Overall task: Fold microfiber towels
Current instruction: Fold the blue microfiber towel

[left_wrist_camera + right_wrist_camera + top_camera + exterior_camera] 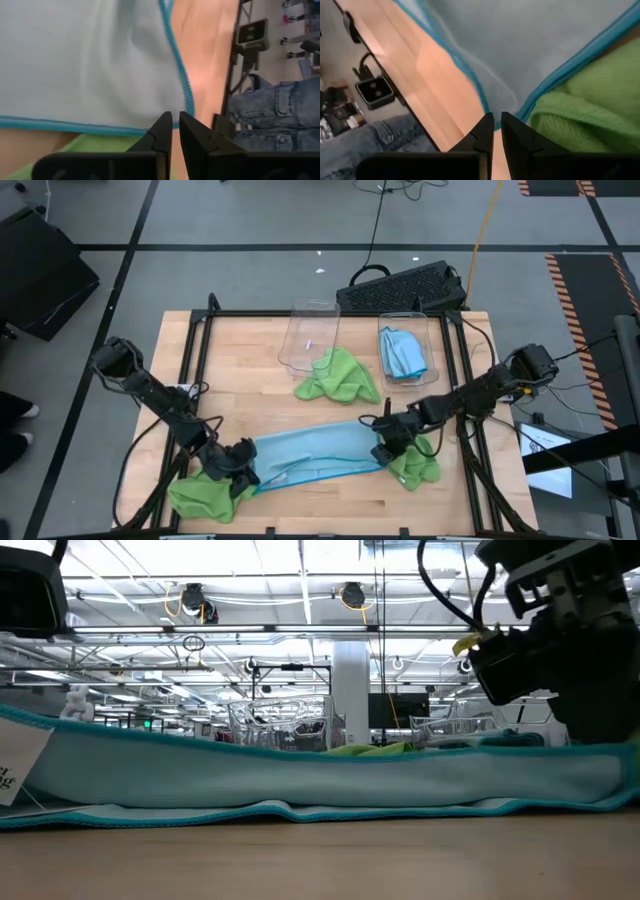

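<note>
A light blue microfiber towel (312, 455) lies stretched as a long band across the table's near middle. In the low view the light blue towel (320, 775) stands up from the table, with its top hem straight. My left gripper (246, 472) is shut at its left end and my right gripper (384, 450) at its right end. Lime green towels lie crumpled under the left end (198, 496), under the right end (416, 466) and at the centre (340, 378). My left gripper pinches the blue towel's corner (181, 120) between its two shut fingers, right at the teal hem, coming in slanting downward from the table's left. The towel spreads away from the fingers, its lower part on the table. My right gripper pinches the opposite corner (492, 107) between its shut fingers where two teal hems meet, slanting down from the table's right. The towel's top hem (330, 755) runs taut from this corner, and its lower edge (300, 812) rests on the table.
Two clear bins stand at the far middle, one (310, 330) without towels, the other (408, 330) holding a folded blue towel (403, 352). A black case (400, 285) lies behind them. A person in jeans (270, 115) stands beyond the table's near edge.
</note>
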